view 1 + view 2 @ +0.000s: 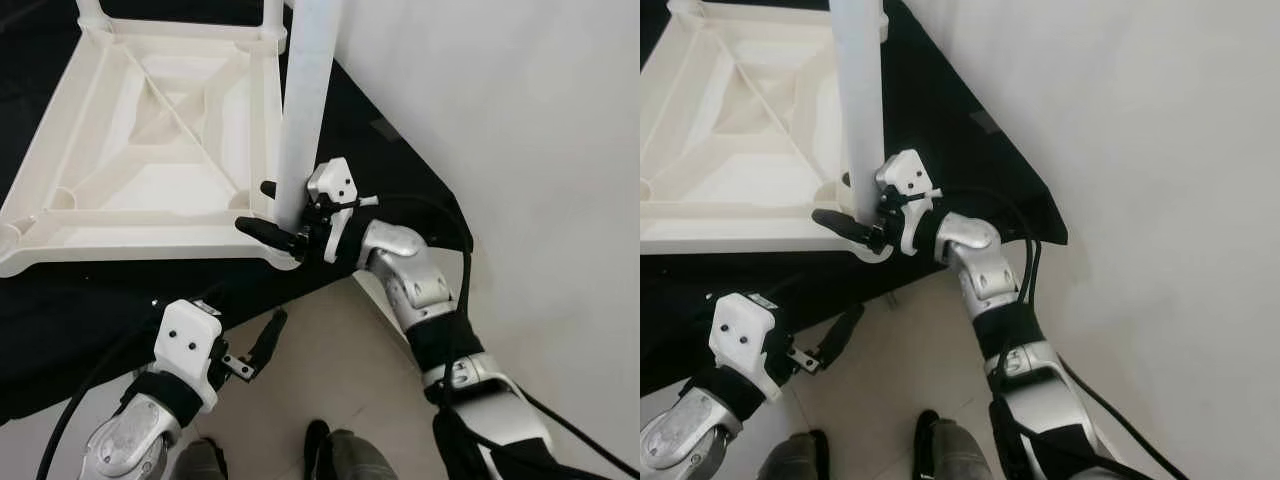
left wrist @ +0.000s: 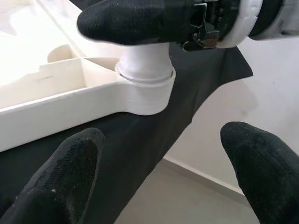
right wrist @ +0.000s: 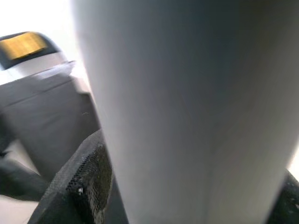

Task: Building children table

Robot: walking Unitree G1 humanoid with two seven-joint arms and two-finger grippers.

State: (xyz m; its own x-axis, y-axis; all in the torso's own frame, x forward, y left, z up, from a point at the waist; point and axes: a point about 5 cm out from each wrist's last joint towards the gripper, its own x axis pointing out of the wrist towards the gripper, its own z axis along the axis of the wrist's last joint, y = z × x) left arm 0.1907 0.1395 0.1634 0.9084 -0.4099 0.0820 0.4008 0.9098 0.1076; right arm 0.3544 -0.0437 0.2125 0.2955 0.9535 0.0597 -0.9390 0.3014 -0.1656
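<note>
1. The white plastic children's tabletop (image 1: pixel 130 150) lies upside down on a black cloth (image 1: pixel 390 160), beside a white wall (image 1: pixel 520 150).
2. The right gripper (image 1: pixel 270 208) pinches a white cylindrical table leg (image 1: pixel 305 110) standing upright in the tabletop's near corner socket (image 2: pixel 145 88).
3. The left gripper (image 1: pixel 262 345) hovers below that corner, fingers (image 2: pixel 70 172) spread, holding nothing.

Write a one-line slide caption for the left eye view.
Right gripper clasps a white table leg standing in the corner socket of the upturned tabletop; left gripper hangs open below.
</note>
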